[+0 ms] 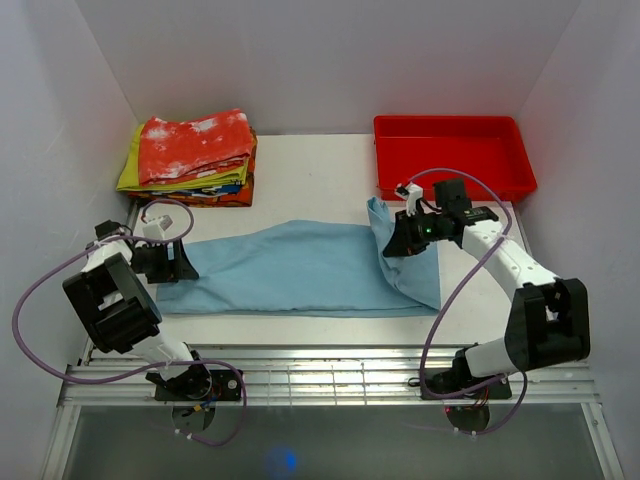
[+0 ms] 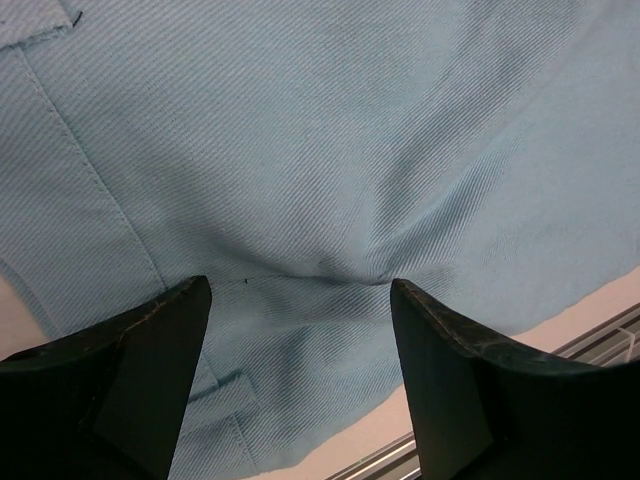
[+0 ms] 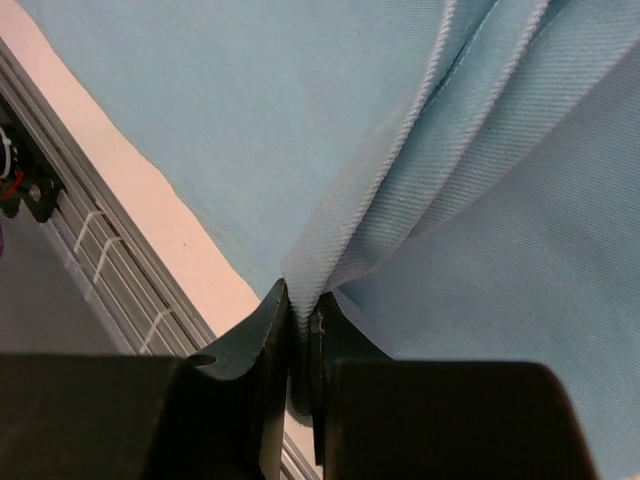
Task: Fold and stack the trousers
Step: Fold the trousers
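Right gripper (image 3: 298, 318) pinches the trousers (image 1: 290, 270).
Its jaws clamp a raised hemmed fold; the left gripper (image 2: 300, 290) stands wide apart, fabric lying between and beyond its fingers.

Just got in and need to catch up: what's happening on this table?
Light blue trousers lie spread across the table. The right gripper is shut on a pinch of fabric at their right end, raised off the surface. The left gripper is open over the left end. Folded clothes sit stacked at the back left.
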{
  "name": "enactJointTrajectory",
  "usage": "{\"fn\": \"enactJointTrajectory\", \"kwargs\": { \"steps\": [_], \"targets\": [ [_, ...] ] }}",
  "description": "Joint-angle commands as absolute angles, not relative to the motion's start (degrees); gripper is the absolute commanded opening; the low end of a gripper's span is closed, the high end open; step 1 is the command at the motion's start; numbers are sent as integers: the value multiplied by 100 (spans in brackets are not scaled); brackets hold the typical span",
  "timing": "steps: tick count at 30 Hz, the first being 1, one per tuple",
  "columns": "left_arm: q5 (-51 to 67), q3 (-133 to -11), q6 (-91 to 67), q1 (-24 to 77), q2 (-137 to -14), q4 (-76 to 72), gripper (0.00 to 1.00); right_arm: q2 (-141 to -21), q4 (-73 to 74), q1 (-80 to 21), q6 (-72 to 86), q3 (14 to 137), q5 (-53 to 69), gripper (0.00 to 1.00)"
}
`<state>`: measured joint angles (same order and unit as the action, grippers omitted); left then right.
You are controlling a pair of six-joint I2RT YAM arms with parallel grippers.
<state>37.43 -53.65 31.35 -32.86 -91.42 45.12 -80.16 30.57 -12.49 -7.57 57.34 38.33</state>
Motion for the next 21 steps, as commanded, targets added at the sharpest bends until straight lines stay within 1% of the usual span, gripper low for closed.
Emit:
{"fn": "enactJointTrajectory", "kwargs": {
  "steps": [1, 4, 7, 12, 16, 21],
  "targets": [
    [3771, -5247, 3120, -3278, -8991, 4377, 84, -8217, 1908, -1546, 228, 5713, 4184, 8],
    [3727, -5177, 3076, -3278, -8956, 4359, 84, -8288, 1460, -2107, 553, 5616, 4157, 8],
    [3683, -5107, 3059, -3278, -8868, 4359, 85, -8358, 1153, -2451, 798, 5607, 4157, 8],
    [3577, -5036, 3050, -3278, -8789, 4351, 86, -8551, 485, -2891, 1247, 5651, 4008, 8],
    [3507, -5062, 3015, -3278, -8789, 4359, 87, -8885, 264, -3373, 1371, 5774, 3771, 8],
    [3454, -5115, 2988, -3278, -8824, 4377, 87, -9377, -298, -3603, 1714, 5590, 3411, 8]
  ]
}}
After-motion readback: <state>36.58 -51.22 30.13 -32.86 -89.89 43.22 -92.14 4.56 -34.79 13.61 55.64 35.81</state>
